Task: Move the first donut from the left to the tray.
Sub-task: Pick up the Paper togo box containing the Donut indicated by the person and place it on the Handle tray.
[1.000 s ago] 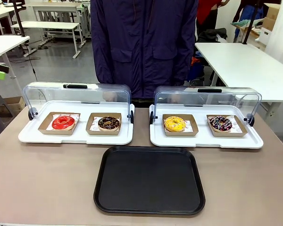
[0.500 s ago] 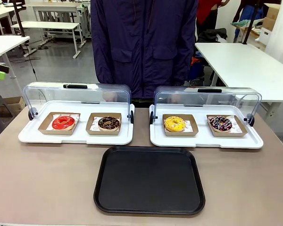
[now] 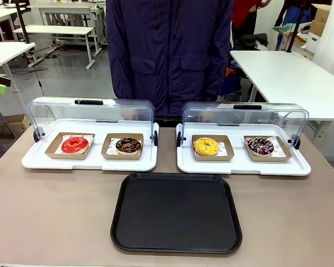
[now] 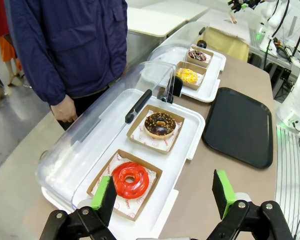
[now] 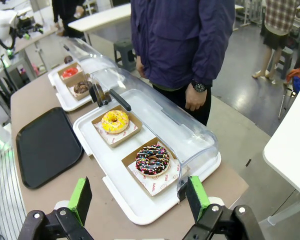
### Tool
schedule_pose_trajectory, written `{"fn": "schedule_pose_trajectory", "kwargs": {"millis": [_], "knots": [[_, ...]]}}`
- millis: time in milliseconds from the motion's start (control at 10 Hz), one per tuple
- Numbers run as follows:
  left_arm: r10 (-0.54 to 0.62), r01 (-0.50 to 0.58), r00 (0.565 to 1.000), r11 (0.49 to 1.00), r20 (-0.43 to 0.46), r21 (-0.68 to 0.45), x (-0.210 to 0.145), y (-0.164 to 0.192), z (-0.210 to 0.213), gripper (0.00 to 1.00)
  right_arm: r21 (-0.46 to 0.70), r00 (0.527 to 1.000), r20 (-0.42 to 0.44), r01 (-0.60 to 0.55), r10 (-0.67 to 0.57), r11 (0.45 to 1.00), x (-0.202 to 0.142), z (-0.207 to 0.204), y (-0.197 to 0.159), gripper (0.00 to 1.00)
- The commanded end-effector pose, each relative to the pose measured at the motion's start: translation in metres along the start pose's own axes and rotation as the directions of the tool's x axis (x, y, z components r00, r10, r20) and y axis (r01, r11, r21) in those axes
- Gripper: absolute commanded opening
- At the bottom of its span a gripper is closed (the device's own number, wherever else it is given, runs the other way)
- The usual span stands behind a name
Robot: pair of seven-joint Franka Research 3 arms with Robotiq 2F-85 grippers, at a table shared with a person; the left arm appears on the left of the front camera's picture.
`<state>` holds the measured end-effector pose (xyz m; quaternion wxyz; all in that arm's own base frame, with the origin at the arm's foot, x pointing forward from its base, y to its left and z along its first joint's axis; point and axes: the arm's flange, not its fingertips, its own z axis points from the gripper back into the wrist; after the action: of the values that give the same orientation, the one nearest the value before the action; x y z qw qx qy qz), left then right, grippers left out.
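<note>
Nothing has moved since a second ago: every donut lies where it did.

Seen from the front, the red donut [image 3: 74,144] sits in its brown dish [image 3: 54,151] at the 9 o'clock end of the left white tray [image 3: 89,162], whose clear lid [image 3: 89,114] stands tipped back. The brown donut [image 3: 128,146] lies just beside it at 3 o'clock. The black tray [image 3: 176,212] rests bare on the desk [image 3: 44,211], with the red donut at its 10 o'clock, well apart. A person [image 3: 170,55] stands at 12 o'clock, behind the white trays.

In the left wrist view, the left pincer [image 4: 164,197] hangs released, its green pads spread wide and grasping nothing. The red donut shows at about 10 o'clock from the gap's middle, close beside the left pad and apart from it. The brown donut lies at 12 o'clock, the black tray at 1 o'clock.

In the right wrist view, the right pincer [image 5: 139,197] is likewise released and holds nothing. A sprinkled donut [image 5: 152,160] lies at its 12 o'clock, a yellow donut [image 5: 115,120] beyond at 11 o'clock. The red donut is far off at 11 o'clock, on the other white tray.
</note>
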<state>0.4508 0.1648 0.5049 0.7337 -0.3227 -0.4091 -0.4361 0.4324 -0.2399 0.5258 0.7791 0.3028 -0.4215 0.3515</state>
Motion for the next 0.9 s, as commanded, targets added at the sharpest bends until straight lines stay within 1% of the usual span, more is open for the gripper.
{"fn": "schedule_pose_trajectory", "kwargs": {"millis": [0,800], "knots": [[-0.012,0.012,1.000,1.000,-0.001,-0.011,0.0007,-0.0013,0.0012,1.00,0.008,1.000,0.004,-0.009,0.009,1.000,-0.0009,0.0000,0.0029,1.00],[-0.012,0.012,1.000,1.000,-0.001,-0.011,0.0007,-0.0013,0.0012,1.00,0.008,1.000,0.004,-0.009,0.009,1.000,-0.0009,0.0000,0.0029,1.00]]}}
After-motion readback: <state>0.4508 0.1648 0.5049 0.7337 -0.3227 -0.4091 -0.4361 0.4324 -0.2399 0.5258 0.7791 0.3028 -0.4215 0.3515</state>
